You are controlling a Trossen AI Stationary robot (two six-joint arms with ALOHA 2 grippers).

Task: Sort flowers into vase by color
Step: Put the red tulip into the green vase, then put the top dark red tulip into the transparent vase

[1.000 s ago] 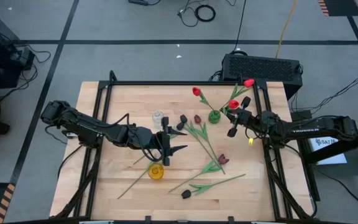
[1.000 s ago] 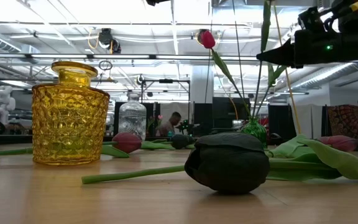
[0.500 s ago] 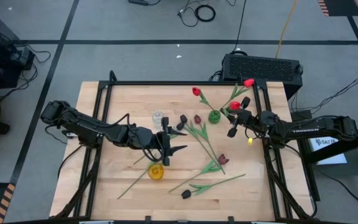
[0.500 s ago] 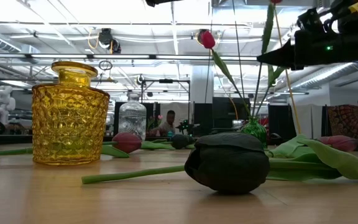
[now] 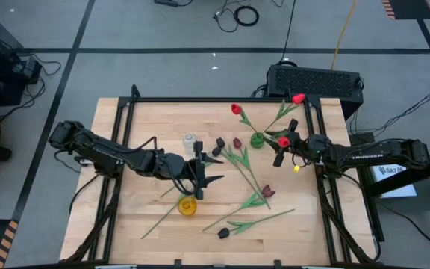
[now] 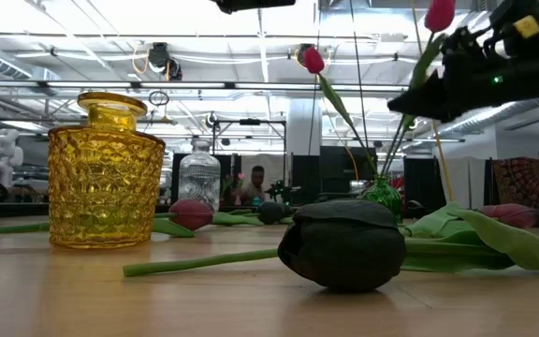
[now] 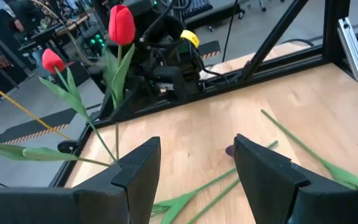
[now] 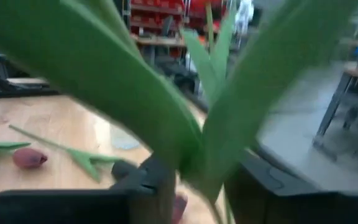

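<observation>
Now right hand (image 5: pixel 280 146) tilted by green vase (image 5: pixel 257 140) w/ tulip (image 5: pixel 284 141).

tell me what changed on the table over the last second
The right gripper has been opening beside the green vase. The red tulip it carried has slid down with its stem toward the vase, its head sitting lower by the fingers. The left gripper stayed open above the yellow vase. The clear vase and the tulips lying on the table did not move.
</observation>
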